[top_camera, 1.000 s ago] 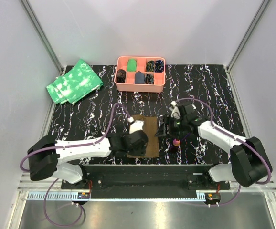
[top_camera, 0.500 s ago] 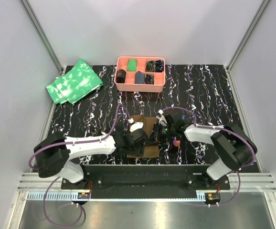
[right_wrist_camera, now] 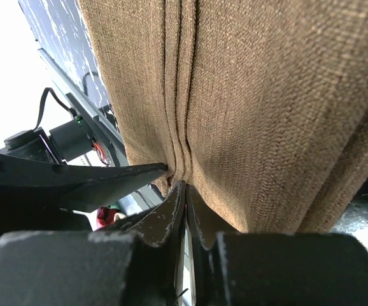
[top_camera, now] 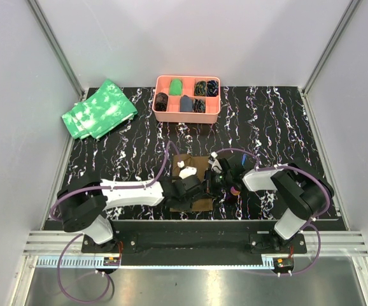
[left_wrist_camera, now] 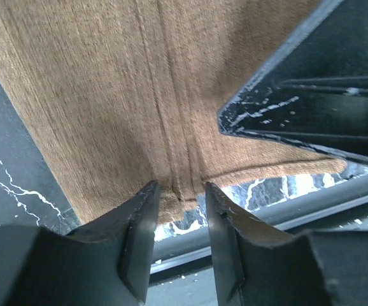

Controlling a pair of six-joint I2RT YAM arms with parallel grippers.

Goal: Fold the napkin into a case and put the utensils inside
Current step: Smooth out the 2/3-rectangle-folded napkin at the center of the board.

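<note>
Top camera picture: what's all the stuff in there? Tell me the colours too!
napkin: one, brown, folded, at the table's near middle.
utensils: count hidden; only a pink-red round end and a blue handle show, right of the napkin.
tray: one, pink, far middle, with green, blue-grey and dark bits in its compartments.
cloths: a pile, green with white blotches, far left.
table: one, black with white streaks.
left pincer: one, black, open around the napkin's near edge.
right pincer: one, black, pinching a fold of the napkin.
</note>
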